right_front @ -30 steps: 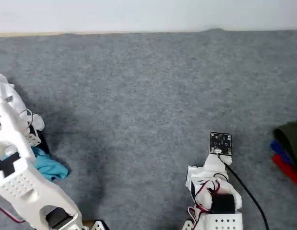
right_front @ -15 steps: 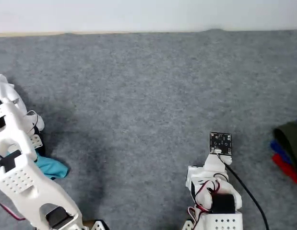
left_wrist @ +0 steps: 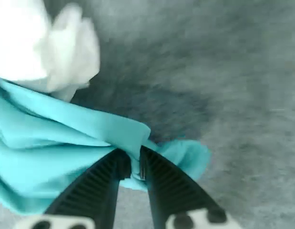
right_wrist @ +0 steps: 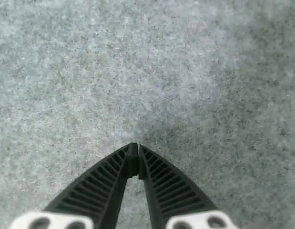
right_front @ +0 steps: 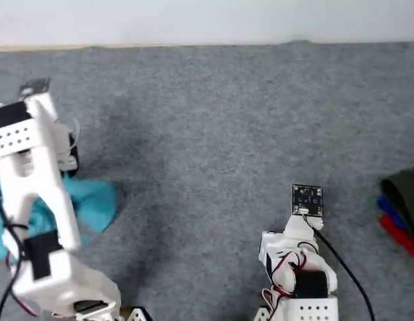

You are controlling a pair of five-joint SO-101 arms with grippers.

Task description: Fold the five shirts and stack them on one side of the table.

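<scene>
Our left pincer (left_wrist: 133,164) is nearly closed, its tips pinching a fold of the teal shirt (left_wrist: 52,143) at the left side of the table (right_front: 227,120), just beside a white shirt (left_wrist: 37,43). Our right pincer (right_wrist: 137,162) sits closed and empty over bare table near the front, and a pile of shirts (right_front: 402,207) lies at the right edge. We judge the step is dragging the teal shirt onto open table, so we should keep it low and pull steadily to spread it flat. Since a second ago our left arm has swung farther back, and more of the shirt now lies in view.
</scene>
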